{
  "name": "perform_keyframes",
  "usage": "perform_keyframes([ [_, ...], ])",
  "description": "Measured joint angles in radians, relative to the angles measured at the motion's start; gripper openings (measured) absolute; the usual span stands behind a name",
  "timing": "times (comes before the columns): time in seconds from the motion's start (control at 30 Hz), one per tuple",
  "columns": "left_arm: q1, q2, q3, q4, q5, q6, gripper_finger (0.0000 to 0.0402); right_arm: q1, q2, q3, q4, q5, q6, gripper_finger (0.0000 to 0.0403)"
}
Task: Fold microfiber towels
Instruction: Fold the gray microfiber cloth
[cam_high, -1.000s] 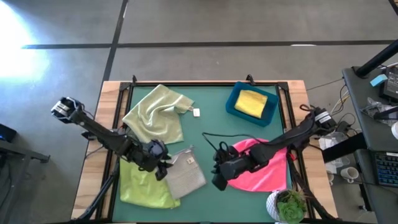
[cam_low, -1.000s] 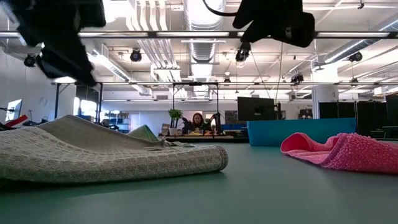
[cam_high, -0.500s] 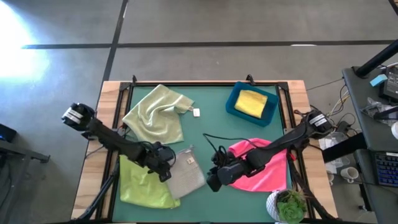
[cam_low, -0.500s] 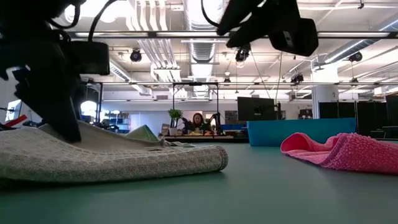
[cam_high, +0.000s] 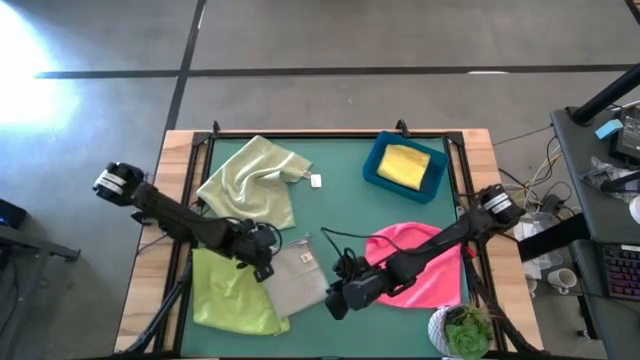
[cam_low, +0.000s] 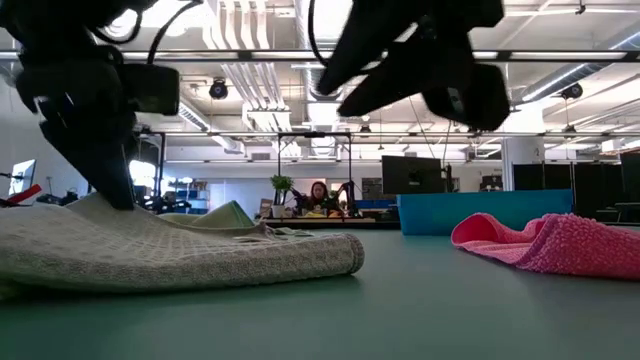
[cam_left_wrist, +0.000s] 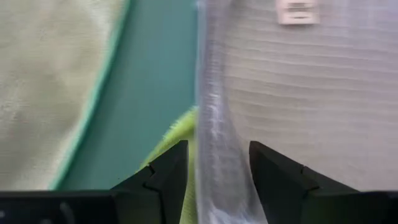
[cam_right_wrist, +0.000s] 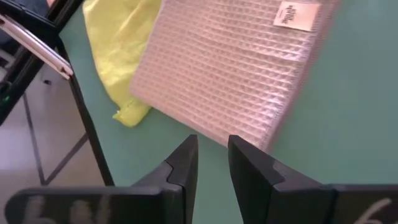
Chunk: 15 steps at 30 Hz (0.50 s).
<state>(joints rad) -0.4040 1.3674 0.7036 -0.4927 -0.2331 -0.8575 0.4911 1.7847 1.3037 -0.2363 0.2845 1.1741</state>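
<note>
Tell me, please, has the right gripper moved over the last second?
Yes. In the high view the right gripper has slid off the pink towel toward the table's near edge, ending beside the grey towel.

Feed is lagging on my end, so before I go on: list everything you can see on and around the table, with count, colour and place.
pale green towel: 1, pale green, crumpled, far left of table
lime green towel: 1, lime green, near left corner, partly under the grey one
grey towel: 1, light grey, white tag, near centre-left
pink towel: 1, hot pink, near right, partly under the right arm
yellow towel: 1, yellow, folded inside the bin
bin: 1, blue, far right of table
small white item: 1, white, on mat beside pale green towel
potted plant: 1, green, near right corner
person: 1, seated far behind the table
left gripper: open, straddling the grey towel's edge
right gripper: slightly open, empty, above mat by the grey towel's corner
</note>
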Motion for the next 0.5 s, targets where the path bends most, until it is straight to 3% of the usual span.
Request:
perform_keyframes([
  [0.27,-0.068,-0.137,0.0,-0.08,0.065,-0.025,0.0155,0.0,0.061,0.0,0.077,-0.015,0.008,0.0078],
  [0.5,-0.209,-0.185,-0.002,-0.091,0.168,-0.121,0.0155,-0.008,0.101,0.019,0.074,-0.052,0.042,0.0076],
])
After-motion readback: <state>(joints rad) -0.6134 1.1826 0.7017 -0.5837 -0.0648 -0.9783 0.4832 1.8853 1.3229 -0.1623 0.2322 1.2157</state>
